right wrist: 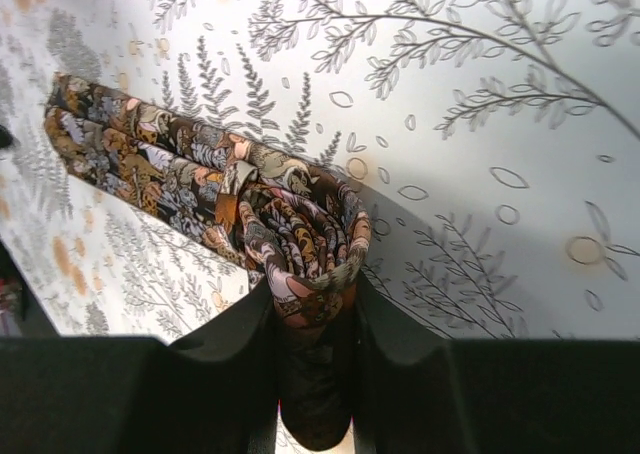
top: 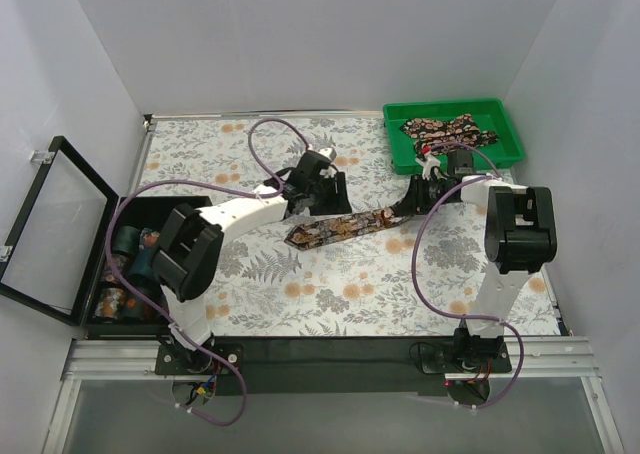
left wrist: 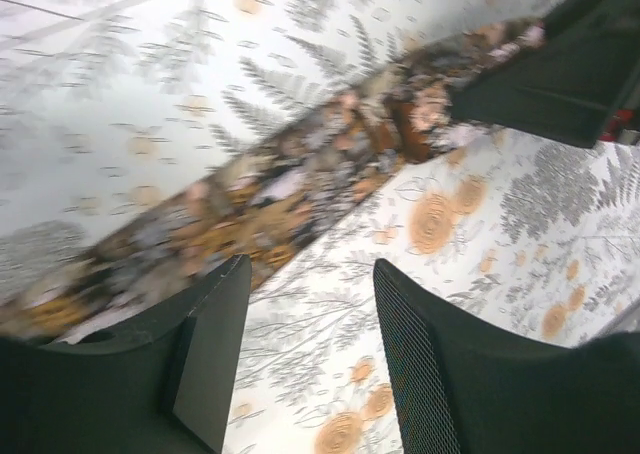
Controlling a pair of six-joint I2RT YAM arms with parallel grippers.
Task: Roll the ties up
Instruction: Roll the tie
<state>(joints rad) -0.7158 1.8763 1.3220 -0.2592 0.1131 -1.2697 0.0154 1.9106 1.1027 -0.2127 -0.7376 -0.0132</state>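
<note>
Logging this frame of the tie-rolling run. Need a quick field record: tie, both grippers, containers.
tie: lying diagonally on the tablecloth, one end rolled up
right gripper: shut on the rolled end
left gripper: open, beside the flat end, holding nothing
green tray: far right, more ties inside
black box: left, lid open, rolled ties inside
</note>
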